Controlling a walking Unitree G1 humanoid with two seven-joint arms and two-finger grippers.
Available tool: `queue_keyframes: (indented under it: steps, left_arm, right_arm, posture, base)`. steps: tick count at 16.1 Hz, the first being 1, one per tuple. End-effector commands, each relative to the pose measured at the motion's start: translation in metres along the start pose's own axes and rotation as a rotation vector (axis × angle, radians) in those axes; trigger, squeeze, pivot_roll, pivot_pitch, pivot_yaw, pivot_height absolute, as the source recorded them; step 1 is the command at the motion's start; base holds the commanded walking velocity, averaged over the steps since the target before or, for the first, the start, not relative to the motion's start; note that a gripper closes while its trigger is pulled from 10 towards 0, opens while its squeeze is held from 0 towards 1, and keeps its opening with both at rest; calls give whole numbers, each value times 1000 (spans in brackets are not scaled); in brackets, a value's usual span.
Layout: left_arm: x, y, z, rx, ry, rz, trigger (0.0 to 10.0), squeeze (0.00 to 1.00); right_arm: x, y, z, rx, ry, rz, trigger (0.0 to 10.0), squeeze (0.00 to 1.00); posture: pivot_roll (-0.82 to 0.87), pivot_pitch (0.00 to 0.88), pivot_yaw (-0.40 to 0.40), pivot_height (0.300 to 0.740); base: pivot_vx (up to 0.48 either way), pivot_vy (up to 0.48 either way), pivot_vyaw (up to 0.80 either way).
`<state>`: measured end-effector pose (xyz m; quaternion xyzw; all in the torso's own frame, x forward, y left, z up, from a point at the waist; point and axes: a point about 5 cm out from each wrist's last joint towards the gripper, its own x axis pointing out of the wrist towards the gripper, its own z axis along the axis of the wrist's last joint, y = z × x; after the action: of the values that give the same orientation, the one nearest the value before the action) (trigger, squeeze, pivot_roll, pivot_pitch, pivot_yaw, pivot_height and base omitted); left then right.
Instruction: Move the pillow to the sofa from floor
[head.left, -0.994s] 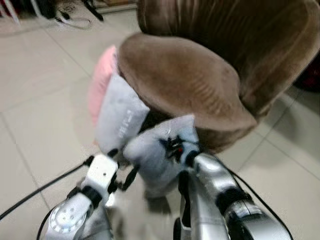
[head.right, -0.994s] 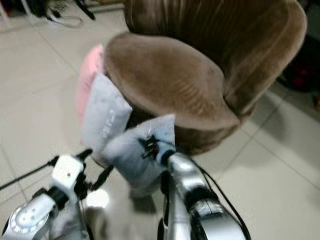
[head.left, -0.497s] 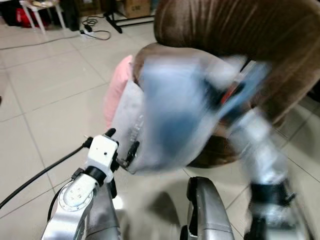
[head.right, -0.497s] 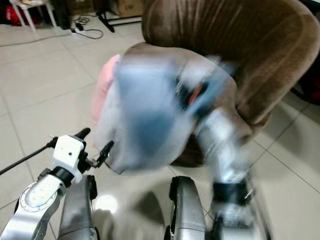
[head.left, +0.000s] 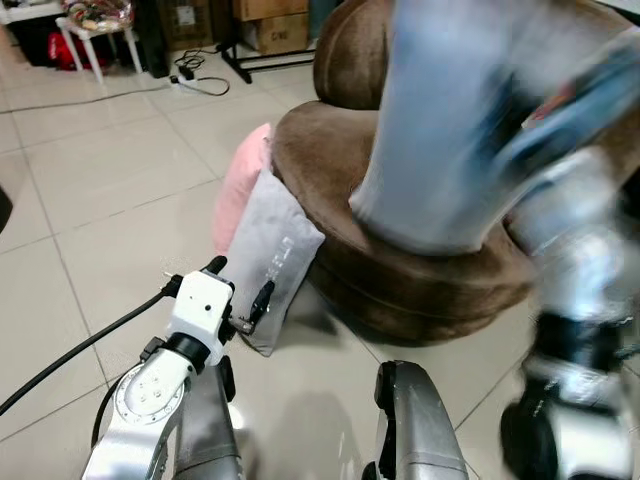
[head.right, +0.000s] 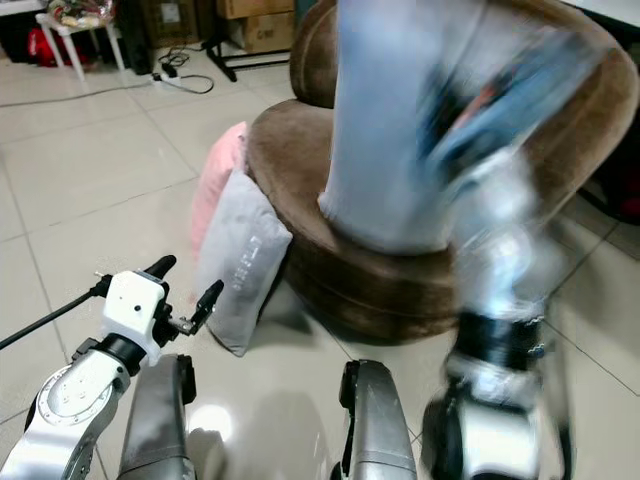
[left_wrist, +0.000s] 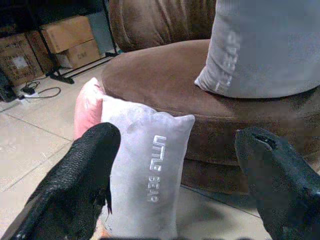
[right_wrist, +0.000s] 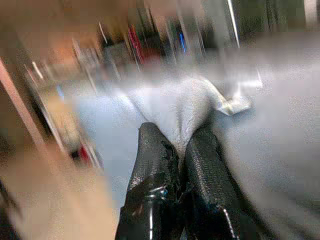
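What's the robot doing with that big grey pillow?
The robot's right gripper has its fingers pinched on a grey pillow and holds it up over the seat of the brown sofa, its lower corner at the cushion. The left gripper is open and low by the floor, holding nothing. A second grey pillow and a pink pillow lean against the sofa's side on the tiled floor.

We now see our right gripper raised high at the frame's right, pinched on the grey pillow — a second ago low at centre, now over the brown sofa seat. Our view has also pulled back — more floor shows.
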<state>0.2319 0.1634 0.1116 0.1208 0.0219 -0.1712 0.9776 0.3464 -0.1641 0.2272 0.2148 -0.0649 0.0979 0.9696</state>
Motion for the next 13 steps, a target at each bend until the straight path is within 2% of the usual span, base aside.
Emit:
queue_keyframes:
  steps: [1, 3, 5, 8, 9, 13]
  left_arm:
    - [2, 5, 1, 20, -4, 23, 10000, 0]
    - [2, 7, 3, 25, -10, 36, 10000, 0]
    - [-1, 11, 4, 40, -11, 60, 10000, 0]
    - [1, 15, 9, 46, -33, 99, 10000, 0]
    - [4, 16, 12, 43, -46, 111, 10000, 0]
    - [4, 17, 12, 38, -39, 143, 10000, 0]
  right_arm:
    - [2, 11, -19, -57, 81, 25, 10000, 0]
    - [-8, 14, -66, -139, 240, 34, 10000, 0]
    - [-22, 14, -78, -125, 248, 6, 10000, 0]
    - [-28, 12, -74, -154, 219, -25, 10000, 0]
    - [-31, 10, -73, -191, 202, -39, 10000, 0]
    - [-40, 8, -70, -201, 179, -62, 10000, 0]
  posture:
    - [80, 0, -100, 482]
    - [89, 0, -110, 482]
    - [91, 0, -113, 501]
    - [84, 0, -111, 526]
    - [77, 0, -109, 541]
    - [70, 0, -109, 575]
  base:
    - [0, 0, 0]
    - [0, 0, 0]
    - [0, 0, 0]
    - [0, 0, 0]
    - [0, 0, 0]
    - [0, 0, 0]
